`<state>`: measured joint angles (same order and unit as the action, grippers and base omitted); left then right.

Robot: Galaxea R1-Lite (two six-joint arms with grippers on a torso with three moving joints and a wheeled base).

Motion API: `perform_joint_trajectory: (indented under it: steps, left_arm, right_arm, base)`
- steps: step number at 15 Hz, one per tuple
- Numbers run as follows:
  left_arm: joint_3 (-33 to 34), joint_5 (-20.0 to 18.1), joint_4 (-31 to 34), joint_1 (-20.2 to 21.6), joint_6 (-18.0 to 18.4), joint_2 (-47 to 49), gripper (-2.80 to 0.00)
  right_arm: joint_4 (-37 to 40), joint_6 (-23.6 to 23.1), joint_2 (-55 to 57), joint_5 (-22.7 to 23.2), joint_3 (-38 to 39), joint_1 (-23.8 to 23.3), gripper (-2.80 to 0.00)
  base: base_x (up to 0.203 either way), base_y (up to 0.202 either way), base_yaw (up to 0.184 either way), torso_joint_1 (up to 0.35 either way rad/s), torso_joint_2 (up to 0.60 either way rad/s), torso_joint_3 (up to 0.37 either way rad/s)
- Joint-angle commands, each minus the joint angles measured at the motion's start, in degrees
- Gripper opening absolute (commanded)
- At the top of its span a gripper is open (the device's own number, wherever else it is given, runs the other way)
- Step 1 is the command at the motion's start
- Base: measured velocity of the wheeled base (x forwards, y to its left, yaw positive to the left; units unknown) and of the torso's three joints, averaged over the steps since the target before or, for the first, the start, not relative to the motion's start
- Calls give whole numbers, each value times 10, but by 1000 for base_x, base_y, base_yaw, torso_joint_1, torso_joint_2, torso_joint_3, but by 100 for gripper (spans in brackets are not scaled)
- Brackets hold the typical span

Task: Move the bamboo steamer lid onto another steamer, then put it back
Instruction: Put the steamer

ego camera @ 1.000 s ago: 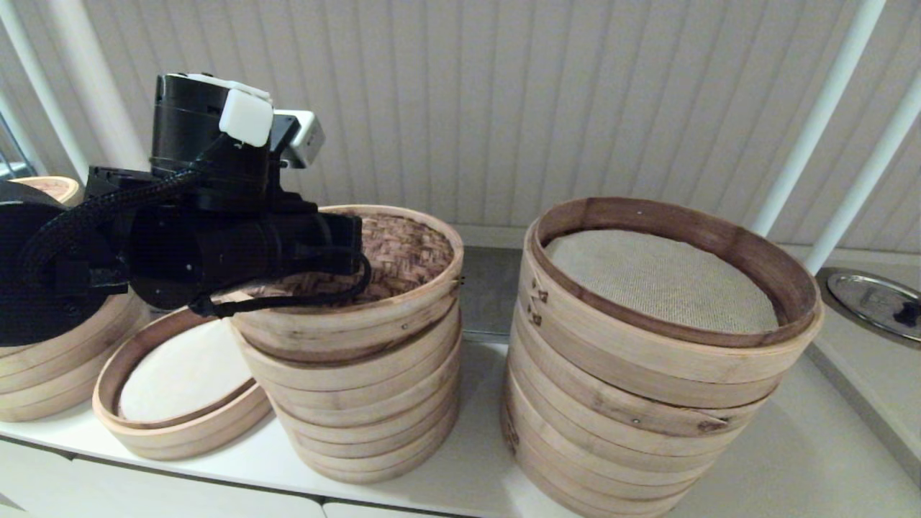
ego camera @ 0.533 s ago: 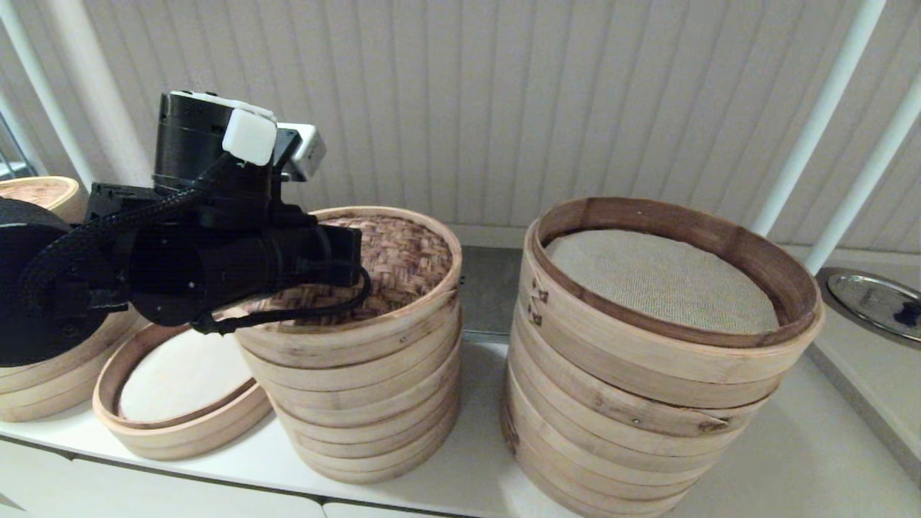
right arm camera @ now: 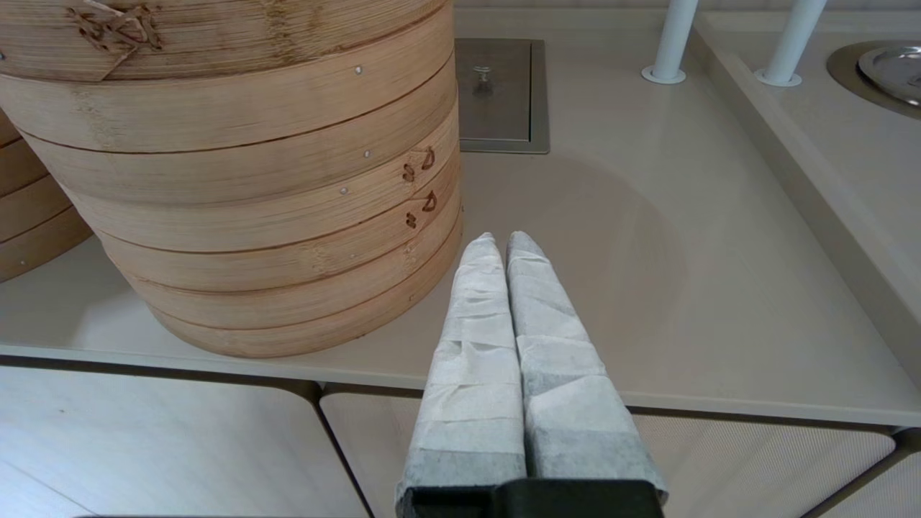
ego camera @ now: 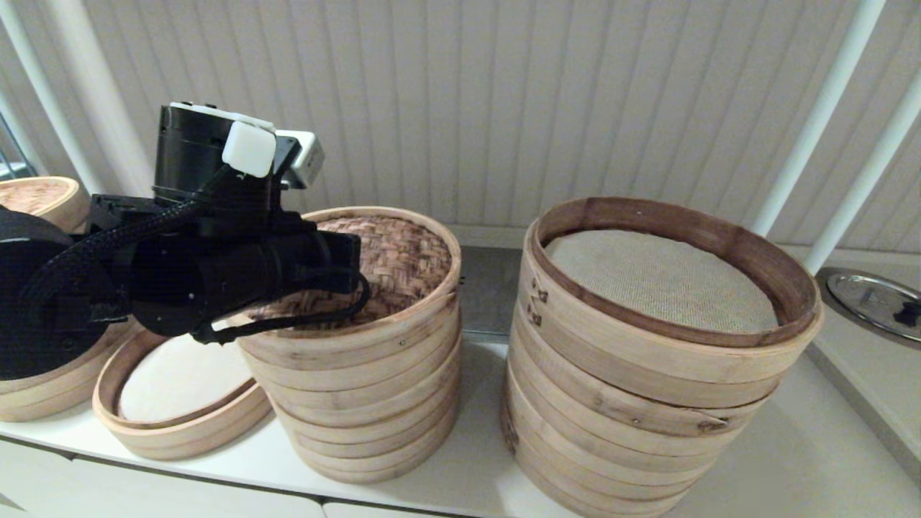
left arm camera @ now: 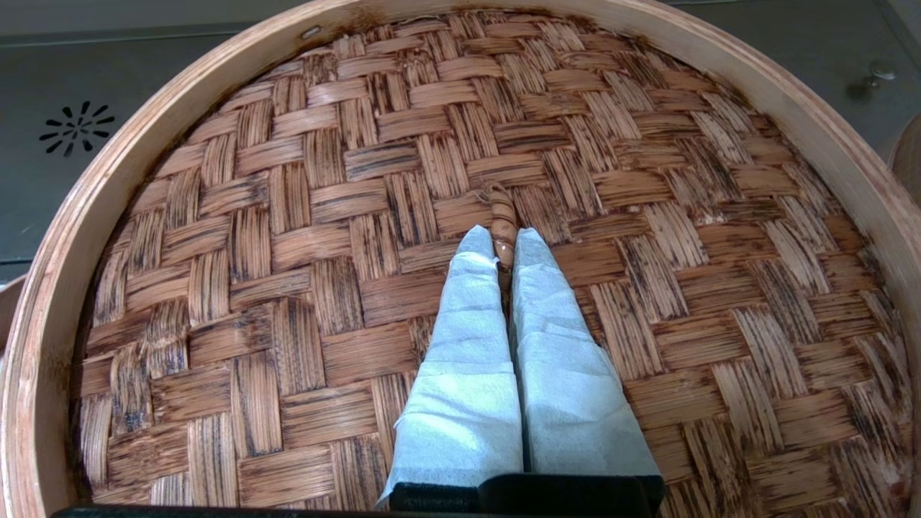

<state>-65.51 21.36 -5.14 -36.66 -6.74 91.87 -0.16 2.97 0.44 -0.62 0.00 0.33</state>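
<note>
Lowered and now level, the bamboo steamer lid (left arm camera: 403,237) caps the middle stack (ego camera: 374,403); left gripper (left arm camera: 504,248) pinches its loop handle (left arm camera: 501,216). Arm hides lid's left part. Right gripper (right arm camera: 498,248), fingers together, hangs near the counter edge (right arm camera: 647,288).

lid (ego camera: 392,259) on middle stack (ego camera: 367,403), low steamer (ego camera: 180,403) left

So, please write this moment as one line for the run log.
left hand: shut on loop handle | round reddish-brown woven bamboo lid: on medium stack of pale bamboo rings | right hand: shut, idle near counter edge
</note>
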Motion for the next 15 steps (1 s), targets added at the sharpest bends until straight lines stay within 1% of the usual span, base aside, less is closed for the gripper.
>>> perform_joint_trajectory:
  steps: [1, 2, 3, 4, 7, 10, 12, 15]
  left_arm:
    - [4, 2, 3, 0, 0, 2, -280]
    - [5, 3, 3, 0, 0, 2, -280]
    - [8, 3, 2, -1, 0, 2, -267]
    - [8, 3, 2, -1, 0, 2, 0]
    - [-4, 4, -13, -1, 4, 0, 0]
    - [-22, 5, -12, 0, 7, -4, 0]
    - [-47, 8, -7, 1, 15, -22, 0]
    - [-57, 34, 1, 14, 34, -70, 0]
  right_arm:
    - [0, 0, 0, 0, 1, 0, -280]
    - [0, 0, 0, 0, 1, 0, -280]
    - [0, 0, 0, 0, 1, 0, -280]
    - [0, 0, 0, 0, 1, 0, -280]
    - [0, 0, 0, 0, 1, 0, -280]
    - [0, 0, 0, 0, 1, 0, -280]
    - [1, 0, 1, 0, 1, 0, -280]
    - [0, 0, 0, 0, 1, 0, -280]
  base:
    - [0, 0, 0, 0, 0, 0]
    - [0, 0, 0, 0, 0, 0]
    - [0, 0, 0, 0, 0, 0]
    - [0, 0, 0, 0, 0, 0]
    - [0, 0, 0, 0, 0, 0]
    - [0, 0, 0, 0, 0, 0]
    - [0, 0, 0, 0, 0, 0]
    - [0, 0, 0, 0, 0, 0]
